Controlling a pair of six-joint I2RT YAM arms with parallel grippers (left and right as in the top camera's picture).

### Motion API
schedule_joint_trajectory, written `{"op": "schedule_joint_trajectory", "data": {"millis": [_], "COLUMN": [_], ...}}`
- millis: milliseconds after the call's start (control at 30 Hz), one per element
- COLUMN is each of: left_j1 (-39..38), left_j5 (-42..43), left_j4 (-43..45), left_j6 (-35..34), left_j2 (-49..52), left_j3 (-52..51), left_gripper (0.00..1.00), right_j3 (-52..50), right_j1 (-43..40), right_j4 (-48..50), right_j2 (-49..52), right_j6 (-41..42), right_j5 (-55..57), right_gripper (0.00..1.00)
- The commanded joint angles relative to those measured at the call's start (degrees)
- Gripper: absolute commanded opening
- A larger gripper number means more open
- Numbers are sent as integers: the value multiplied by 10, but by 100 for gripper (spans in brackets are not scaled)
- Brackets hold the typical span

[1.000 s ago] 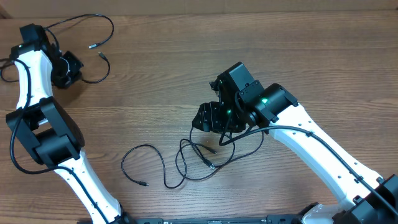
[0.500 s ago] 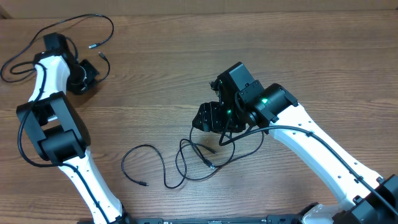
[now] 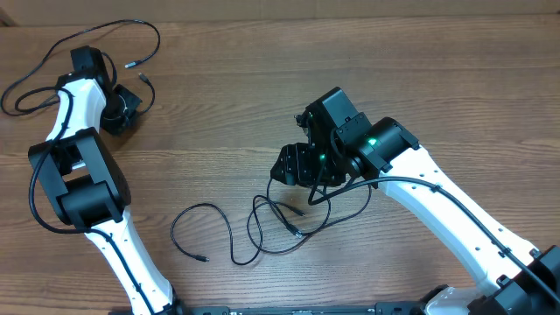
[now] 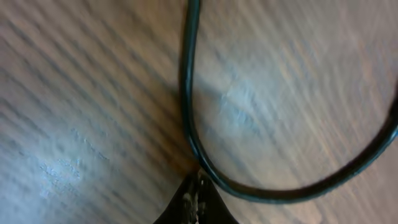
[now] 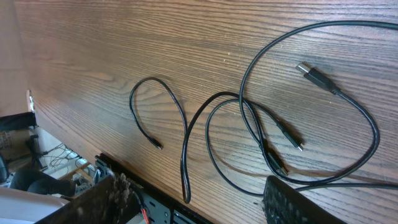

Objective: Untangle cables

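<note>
Thin black cables lie in two groups. One cable [image 3: 131, 31] loops across the far left of the table, its plug ends near my left gripper [image 3: 125, 109]. In the left wrist view that gripper [image 4: 196, 186] is shut, and a curve of this cable [image 4: 186, 93] runs right past its tips; whether it is pinched is unclear. Tangled loops [image 3: 280, 223] with silver-tipped plugs lie near the front centre. My right gripper [image 3: 295, 166] hangs open just above and behind them. In the right wrist view the overlapping loops [image 5: 249, 134] lie beyond the open gripper [image 5: 196, 185], touched by neither finger.
A looser loop [image 3: 199, 229] trails left from the tangle, also seen as the small loop [image 5: 155, 102]. The table's front edge with a black rail [image 5: 134, 180] shows at the lower left of the right wrist view. The thicker black arm cable [image 3: 411, 182] runs along the right arm.
My left arm has swung right, bringing its gripper closer to the plug ends at the far left. The right arm and the tangled cables have not moved.
</note>
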Motion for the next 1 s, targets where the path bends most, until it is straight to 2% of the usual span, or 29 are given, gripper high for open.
{"op": "schedule_joint_trajectory", "data": {"millis": [0,233,367,433,700,967], "left_j1": [0,0,-3,-2,61,136], "left_j5": [-24,110,170,161,101,29], "left_j4": [27,157,220,213,99,87], "left_j6": [-26,-3,70,102,98,128], "left_j2": [36,93,106,103,49,44], "left_j3": [-21,-21,-21,-13,64,65], "left_gripper": [4,4,4,4,4,4], "right_j3": [0,0,0,0,0,0], "right_j1": [3,3,3,3,3,3], "right_j4": [3,-1,-7,-10,-10,-5], "right_j2": [-3,-3,-3,-3,-3,-3], "right_j6": [-2,-2,0,0,0,0], "right_j5": [4,4,4,3,4,4], "right_gripper": [69,69,69,69,70,70]}}
